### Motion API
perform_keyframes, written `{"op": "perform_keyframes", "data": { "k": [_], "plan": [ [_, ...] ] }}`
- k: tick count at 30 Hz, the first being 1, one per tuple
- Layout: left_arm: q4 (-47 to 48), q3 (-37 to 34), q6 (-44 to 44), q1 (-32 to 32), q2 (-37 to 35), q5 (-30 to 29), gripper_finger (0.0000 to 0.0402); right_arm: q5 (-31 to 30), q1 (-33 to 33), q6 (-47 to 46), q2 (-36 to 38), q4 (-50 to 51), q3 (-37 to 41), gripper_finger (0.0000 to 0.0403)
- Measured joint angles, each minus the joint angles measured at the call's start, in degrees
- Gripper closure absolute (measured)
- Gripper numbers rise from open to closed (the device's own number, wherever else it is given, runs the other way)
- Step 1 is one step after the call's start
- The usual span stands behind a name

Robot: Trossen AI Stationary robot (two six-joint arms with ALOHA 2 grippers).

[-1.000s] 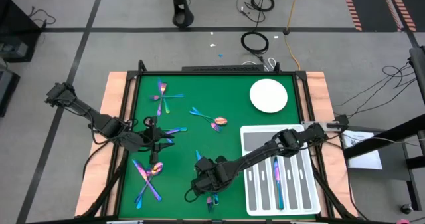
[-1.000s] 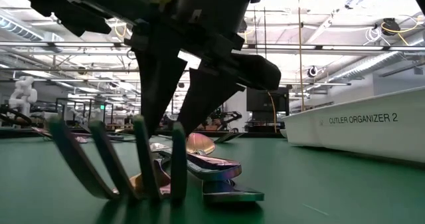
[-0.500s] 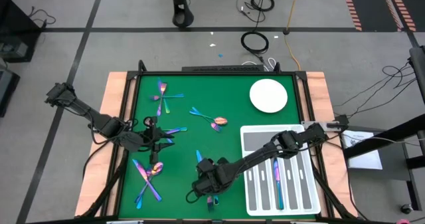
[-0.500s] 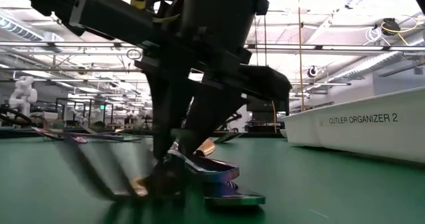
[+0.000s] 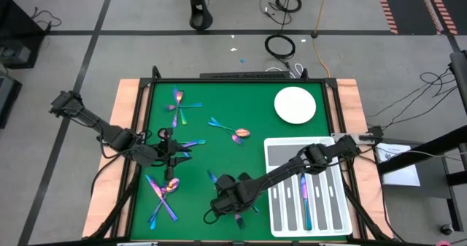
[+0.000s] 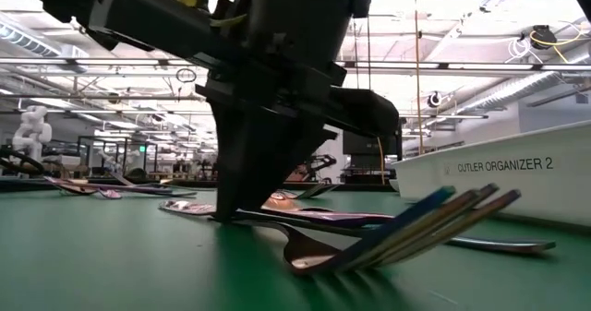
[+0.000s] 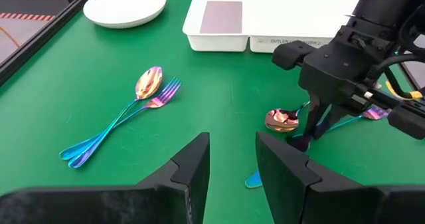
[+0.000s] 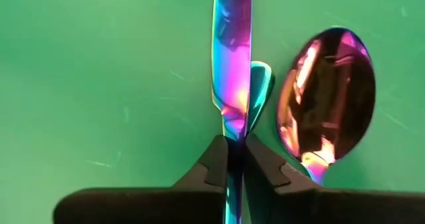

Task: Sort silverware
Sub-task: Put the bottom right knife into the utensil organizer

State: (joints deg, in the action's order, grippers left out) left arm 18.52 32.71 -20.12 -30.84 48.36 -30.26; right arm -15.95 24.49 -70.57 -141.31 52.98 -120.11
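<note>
Iridescent silverware lies scattered on the green mat (image 5: 197, 166). My right gripper (image 5: 232, 202) stands near the front edge, beside the white tray (image 5: 271, 202), shut on a knife (image 8: 232, 64). A spoon (image 8: 325, 98) lies flat beside that knife, and a fork (image 6: 416, 228) rests near it with its tines toward the tray. My left gripper (image 5: 169, 150) waits open at the mat's left, with nothing between its fingers (image 7: 192, 164). Close beside it lie a few pieces (image 5: 188, 144). My right gripper pinches the knife between its two fingers (image 8: 212, 164), where the blade narrows (image 8: 232, 127). The fingers come steeply from above, their tips down at the mat (image 6: 231, 209). The knife lies flat on the mat. A teal handle end (image 8: 261, 84) sits against it; whether it is caught too, I cannot tell.
More silverware lies at the far left (image 5: 179, 105), mid-mat (image 5: 232, 131) and near left (image 5: 162, 195). The tray holds one piece. A round white plate (image 5: 295, 104) sits at the far right. Raised rails edge the mat.
My right gripper has shut at the mat without shifting. As it shut, the fork swung round on the mat: its tines, which stood close to the low camera on the left, now point toward the tray.
</note>
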Motion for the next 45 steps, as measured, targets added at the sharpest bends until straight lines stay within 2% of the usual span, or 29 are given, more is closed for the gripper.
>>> {"op": "perform_keyframes", "data": {
  "k": [10, 17, 25, 30, 37, 45],
  "plan": [
    [-0.02, 0.00, 1.03, -0.01, 0.00, 0.00, 0.0277, -3.63, -0.48, 4.08, -0.12, 8.63, -8.25, 0.0399],
    [0.00, 0.00, 1.03, 0.01, 0.00, 0.00, 0.0277, -5.17, -0.57, 2.97, 0.00, 22.38, -14.88, 0.0400],
    [0.23, 0.00, 1.05, 0.01, 0.02, 0.97, 0.0277, -6.07, 0.01, -3.92, 4.96, 37.15, -14.26, 0.0400],
    [0.24, 0.00, 1.05, -0.01, 0.00, 1.60, 0.0277, -6.60, 1.92, -5.23, 9.31, 37.07, -13.25, 0.0401],
    [0.45, 0.00, 1.05, -0.01, 0.19, 1.62, 0.0277, -5.16, 4.83, -12.71, 16.81, 37.01, -2.52, 0.0401],
    [0.09, 0.00, 1.04, 0.01, 0.19, 1.62, 0.0277, 3.60, 10.59, -32.20, 28.15, 37.03, 18.73, 0.0401]
  ]
}}
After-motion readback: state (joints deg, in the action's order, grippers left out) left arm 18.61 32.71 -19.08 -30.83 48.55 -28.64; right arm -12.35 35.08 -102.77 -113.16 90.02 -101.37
